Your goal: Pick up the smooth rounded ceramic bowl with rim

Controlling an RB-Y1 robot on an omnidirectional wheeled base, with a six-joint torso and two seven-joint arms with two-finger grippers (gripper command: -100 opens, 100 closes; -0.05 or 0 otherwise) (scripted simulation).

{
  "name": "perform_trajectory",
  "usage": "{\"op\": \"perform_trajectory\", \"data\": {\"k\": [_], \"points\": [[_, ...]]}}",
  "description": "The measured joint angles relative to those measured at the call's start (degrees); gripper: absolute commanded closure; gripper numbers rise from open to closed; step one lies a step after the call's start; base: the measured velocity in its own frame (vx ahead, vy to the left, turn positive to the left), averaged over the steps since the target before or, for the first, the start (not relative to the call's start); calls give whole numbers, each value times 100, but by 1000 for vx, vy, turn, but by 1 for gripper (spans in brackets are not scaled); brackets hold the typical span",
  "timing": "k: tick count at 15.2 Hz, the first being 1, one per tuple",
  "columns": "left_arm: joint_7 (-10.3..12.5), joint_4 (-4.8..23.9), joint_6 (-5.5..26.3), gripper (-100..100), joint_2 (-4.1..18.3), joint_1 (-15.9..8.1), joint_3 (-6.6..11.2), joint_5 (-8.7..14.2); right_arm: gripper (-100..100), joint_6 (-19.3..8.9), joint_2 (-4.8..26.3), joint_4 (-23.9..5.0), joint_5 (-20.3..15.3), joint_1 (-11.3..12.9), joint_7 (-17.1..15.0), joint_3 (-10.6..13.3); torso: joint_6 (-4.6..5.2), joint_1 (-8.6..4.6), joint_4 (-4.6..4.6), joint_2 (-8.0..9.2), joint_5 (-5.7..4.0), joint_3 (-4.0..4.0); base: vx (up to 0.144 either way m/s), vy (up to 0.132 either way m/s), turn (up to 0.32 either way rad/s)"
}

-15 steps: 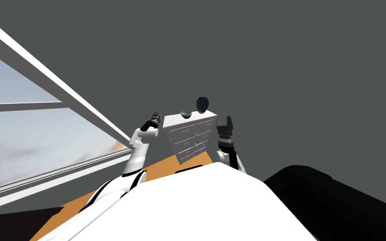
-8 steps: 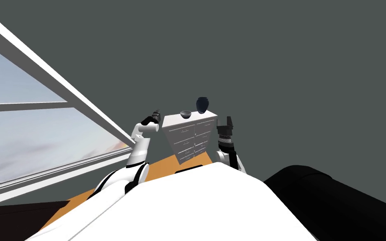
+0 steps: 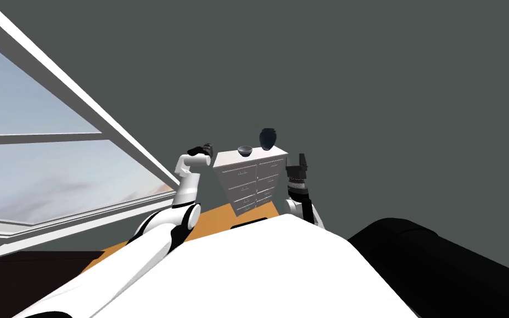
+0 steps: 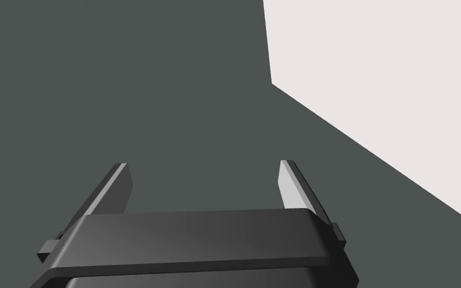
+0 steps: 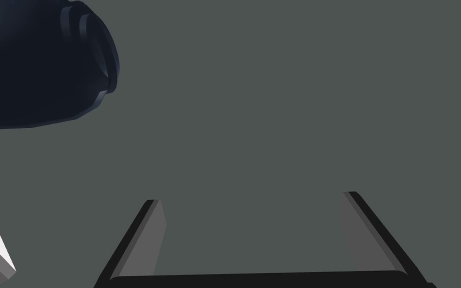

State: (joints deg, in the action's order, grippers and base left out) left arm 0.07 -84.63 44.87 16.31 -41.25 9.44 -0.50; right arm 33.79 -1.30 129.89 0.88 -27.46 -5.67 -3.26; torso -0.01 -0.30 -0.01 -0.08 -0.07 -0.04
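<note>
A small grey bowl (image 3: 245,150) with a rim sits on top of a white chest of drawers (image 3: 250,182), near its left end. My left gripper (image 3: 208,148) is raised to the left of the chest's top, a short way from the bowl; in the left wrist view it (image 4: 203,167) stands open with nothing between its fingers. My right gripper (image 3: 302,160) hangs by the chest's right side, and in the right wrist view it (image 5: 250,197) is open and empty too.
A dark blue vase (image 3: 266,138) stands on the chest to the right of the bowl, also close to my right gripper as the vase (image 5: 39,65). A big window (image 3: 38,171) runs along the left. A black rounded shape (image 3: 446,276) lies at the lower right. Orange floor (image 3: 215,221) shows below the chest.
My left arm has swung up and turned its gripper toward the chest's top, closer to the bowl. The right arm, bowl and vase have stayed put.
</note>
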Motion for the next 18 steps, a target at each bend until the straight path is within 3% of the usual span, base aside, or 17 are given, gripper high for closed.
{"op": "perform_trajectory", "data": {"k": [12,18], "points": [[44,674,1396,-100,-137,-1172,230,40,0,0,0,0,0,0,0,0,0,4,-1,-3,1,-2,4,-50,62],[65,944,2064,-100,-207,-1626,324,61,0,0,0,0,0,0,0,0,1,10,-1,-1,2,-1,1,-48,59]]}}
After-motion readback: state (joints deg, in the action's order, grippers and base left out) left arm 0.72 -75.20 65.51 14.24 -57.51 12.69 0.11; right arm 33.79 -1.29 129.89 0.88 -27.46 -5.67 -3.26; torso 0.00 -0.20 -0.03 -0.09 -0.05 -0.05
